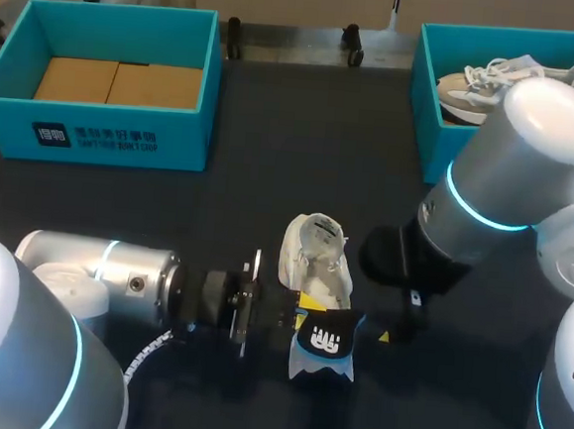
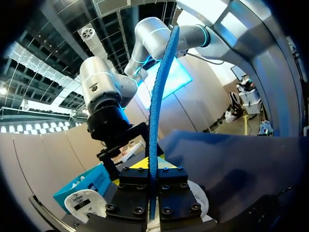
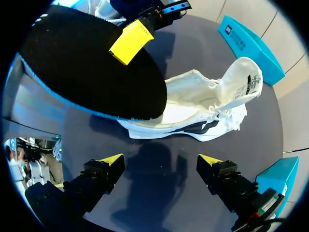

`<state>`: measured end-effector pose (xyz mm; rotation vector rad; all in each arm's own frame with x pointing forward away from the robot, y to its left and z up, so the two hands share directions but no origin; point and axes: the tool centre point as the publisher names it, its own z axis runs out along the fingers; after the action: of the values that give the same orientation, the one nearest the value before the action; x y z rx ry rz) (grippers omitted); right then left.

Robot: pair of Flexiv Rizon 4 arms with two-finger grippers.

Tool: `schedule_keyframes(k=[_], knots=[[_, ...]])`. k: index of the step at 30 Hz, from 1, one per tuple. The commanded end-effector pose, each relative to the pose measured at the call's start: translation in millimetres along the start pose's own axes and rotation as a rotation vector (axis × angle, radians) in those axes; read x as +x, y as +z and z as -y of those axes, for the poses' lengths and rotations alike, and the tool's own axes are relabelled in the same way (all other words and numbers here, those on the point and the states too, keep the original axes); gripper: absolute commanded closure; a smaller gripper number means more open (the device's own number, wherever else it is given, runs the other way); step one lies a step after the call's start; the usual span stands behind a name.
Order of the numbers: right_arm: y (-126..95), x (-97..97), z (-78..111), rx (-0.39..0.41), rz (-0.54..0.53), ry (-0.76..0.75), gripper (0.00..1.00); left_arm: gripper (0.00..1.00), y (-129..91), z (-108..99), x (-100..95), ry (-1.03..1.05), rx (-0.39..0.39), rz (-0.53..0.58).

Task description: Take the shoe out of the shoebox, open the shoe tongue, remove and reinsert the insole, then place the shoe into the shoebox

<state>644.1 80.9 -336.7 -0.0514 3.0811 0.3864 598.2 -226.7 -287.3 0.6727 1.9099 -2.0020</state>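
Between left fingers [image 2: 126, 195], insole [image 2: 157, 121], white shoe [image 1: 314, 245] beside.

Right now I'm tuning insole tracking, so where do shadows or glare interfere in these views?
Right wrist view: the insole throws a dark shadow on the table beside the shoe. Left wrist view: the insole, edge-on in the left pincer, stands against bright backlight. Head view: even light, no glare on the shoe.
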Motion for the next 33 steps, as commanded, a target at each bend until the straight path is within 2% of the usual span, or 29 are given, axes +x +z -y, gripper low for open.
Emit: schedule_keyframes(k=[1, 21, 29, 33], knots=[[7.2, -7.4, -12.3, 0.049, -0.014, 0.004, 0.00, 1.00, 3.1, -0.7, 1.5, 0.003, -0.002, 0.000], [8.8, -5.7, -9.2, 0.042, -0.018, 0.018, 0.00, 1.00, -0.5, -1.1, -2.5, 0.009, 0.002, 0.022], [27.3, -3.9, -10.5, -0.045, -0.011, 0.001, 0.00, 1.00, 0.8, -1.9, -2.9, 0.013, 0.010, 0.026], [27.6, -4.0, -10.0, -0.047, -0.003, -0.003, 0.00, 1.00, 1.6, -2.8, -3.0, 0.015, 0.014, 0.026]])
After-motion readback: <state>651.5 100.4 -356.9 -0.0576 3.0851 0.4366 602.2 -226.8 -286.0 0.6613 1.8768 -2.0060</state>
